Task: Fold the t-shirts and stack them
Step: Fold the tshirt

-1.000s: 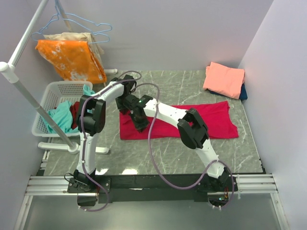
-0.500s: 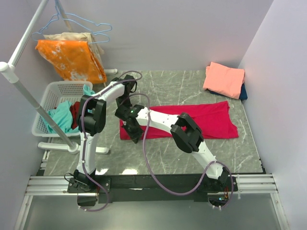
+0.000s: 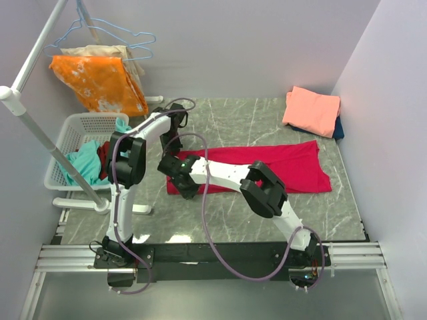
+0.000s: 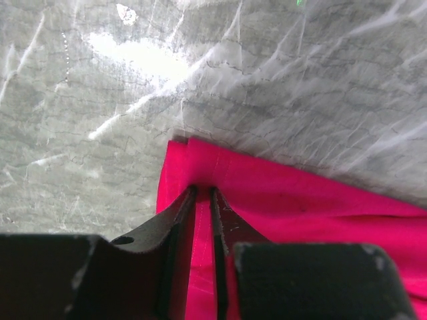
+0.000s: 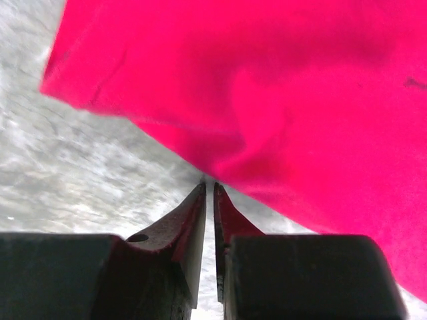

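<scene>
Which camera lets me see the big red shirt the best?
The top external view. There the red t-shirt lies spread flat on the table, almost whole. The left wrist view shows only one corner of it; the right wrist view shows only a close stretch of it.

Off to my left, an orange white-blotched cloth hangs from a white rail near a white basket, beside my grey marble table.
</scene>
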Robot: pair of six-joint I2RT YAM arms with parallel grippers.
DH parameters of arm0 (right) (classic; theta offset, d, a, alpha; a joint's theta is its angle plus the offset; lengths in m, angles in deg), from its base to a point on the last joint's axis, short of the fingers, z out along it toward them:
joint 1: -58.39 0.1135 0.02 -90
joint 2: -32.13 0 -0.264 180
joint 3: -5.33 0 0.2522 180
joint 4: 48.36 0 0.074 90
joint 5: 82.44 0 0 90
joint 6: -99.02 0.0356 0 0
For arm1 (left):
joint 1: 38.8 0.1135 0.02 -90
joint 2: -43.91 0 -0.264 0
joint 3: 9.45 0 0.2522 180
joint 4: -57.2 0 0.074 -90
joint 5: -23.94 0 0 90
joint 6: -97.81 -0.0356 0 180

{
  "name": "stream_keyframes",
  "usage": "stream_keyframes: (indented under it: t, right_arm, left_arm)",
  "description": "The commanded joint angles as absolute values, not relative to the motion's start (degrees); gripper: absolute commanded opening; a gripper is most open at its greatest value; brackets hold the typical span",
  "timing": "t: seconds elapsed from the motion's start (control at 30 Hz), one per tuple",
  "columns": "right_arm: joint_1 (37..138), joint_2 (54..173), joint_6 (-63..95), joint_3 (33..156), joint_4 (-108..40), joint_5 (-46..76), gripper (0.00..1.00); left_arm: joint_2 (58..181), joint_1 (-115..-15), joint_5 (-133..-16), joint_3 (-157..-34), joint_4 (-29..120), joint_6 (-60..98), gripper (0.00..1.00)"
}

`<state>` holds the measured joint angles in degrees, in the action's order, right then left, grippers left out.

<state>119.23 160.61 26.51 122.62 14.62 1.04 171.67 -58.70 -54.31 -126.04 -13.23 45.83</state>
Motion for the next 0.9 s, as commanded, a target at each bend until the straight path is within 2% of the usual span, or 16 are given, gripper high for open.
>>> stream_keyframes:
  t: [0.0,0.33,0.47,0.7,0.87]
  right_arm:
    - [119.9,153.4,26.3,117.3,5.8,-6.1,0.16]
    - [119.8,151.6,24.4,115.4,-4.4,-5.1,0.16]
    - [119.9,155.4,23.3,120.3,-2.0,-5.7,0.15]
    - [119.9,153.7,21.1,120.2,-5.8,-5.1,0.15]
    - [119.8,159.6,21.1,125.8,-1.3,-3.0,0.16]
  left_arm:
    - [172.6,-56.7,-57.9,-126.3,-12.1,43.7,0.22]
    - [172.4,-52.4,-65.0,-126.6,-11.7,41.9,0.22]
    - [173.0,-51.5,-68.2,-126.5,-11.3,41.6,0.22]
    - [173.8,-50.0,-72.1,-126.7,-11.5,40.9,0.22]
    - [174.0,-49.8,-73.6,-126.6,-11.2,40.6,0.22]
